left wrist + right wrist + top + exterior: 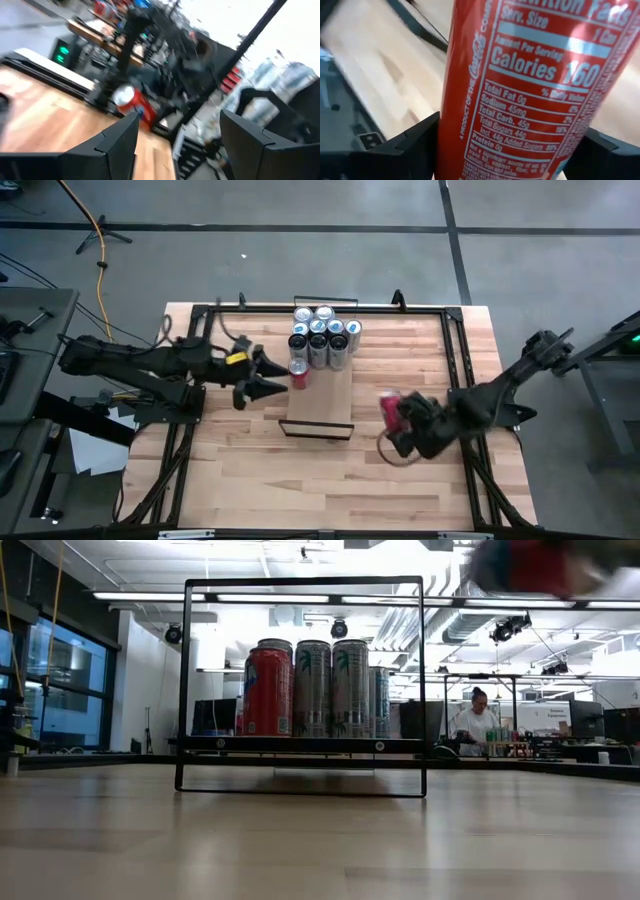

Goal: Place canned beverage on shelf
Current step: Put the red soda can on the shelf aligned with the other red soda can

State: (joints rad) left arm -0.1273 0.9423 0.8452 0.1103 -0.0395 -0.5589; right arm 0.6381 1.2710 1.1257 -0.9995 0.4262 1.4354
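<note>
Now: right gripper (pixel 398 423) pinching red can (pixel 390 408), right of centre above surface (pixel 250 480) | shelf (pixel 318 395) lies left | can axis probably tilted | left gripper (pixel 270 376) spread beside shelf, nearer shelved cans (pixel 322 332)

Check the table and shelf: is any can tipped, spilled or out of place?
Nothing stands out. The cans on the shelf stand upright, the red can beside the silver ones. The right gripper holds another red can, no spill visible.
</note>
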